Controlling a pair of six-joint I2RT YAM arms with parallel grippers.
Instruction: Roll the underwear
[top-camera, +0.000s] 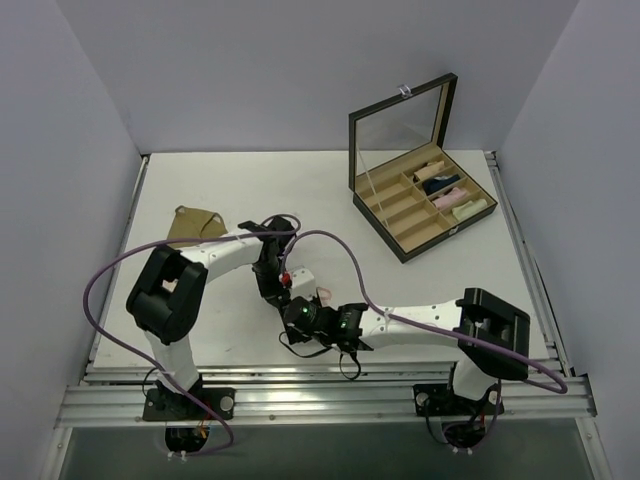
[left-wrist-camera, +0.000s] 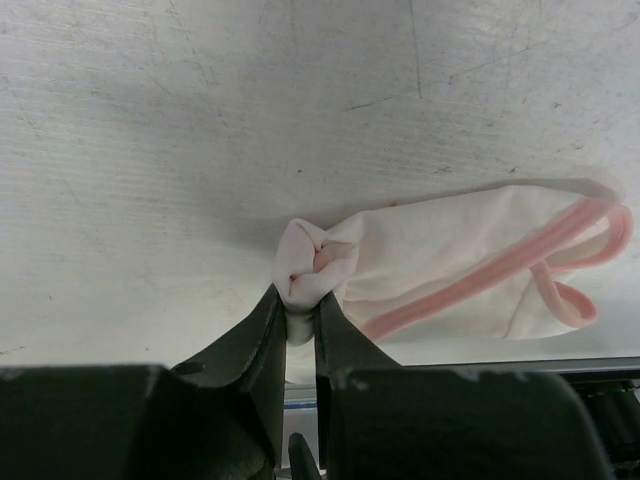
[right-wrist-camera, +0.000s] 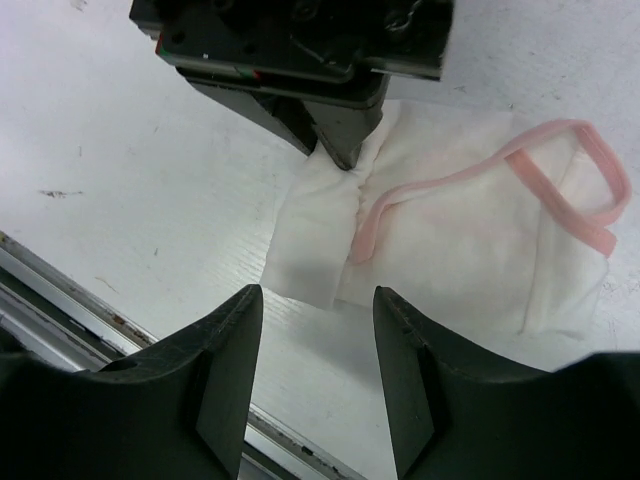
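Note:
The white underwear (left-wrist-camera: 450, 260) with pink edging lies flat on the table, one end bunched into a small roll. My left gripper (left-wrist-camera: 298, 300) is shut on that rolled end. In the right wrist view the same underwear (right-wrist-camera: 460, 230) spreads to the right, with the left gripper (right-wrist-camera: 340, 150) pinching its far edge. My right gripper (right-wrist-camera: 318, 300) stands open just short of the cloth's near folded edge, nothing between its fingers. From above, both grippers meet mid-table: left gripper (top-camera: 298, 294), right gripper (top-camera: 310, 310), white underwear (top-camera: 322, 296). The tan underwear (top-camera: 195, 225) lies apart at the back left.
An open dark box (top-camera: 425, 205) with a raised glass lid stands at the back right; rolled cloths sit in some of its compartments. The table's front metal rail (right-wrist-camera: 60, 290) runs close below the right gripper. Purple cables loop over both arms.

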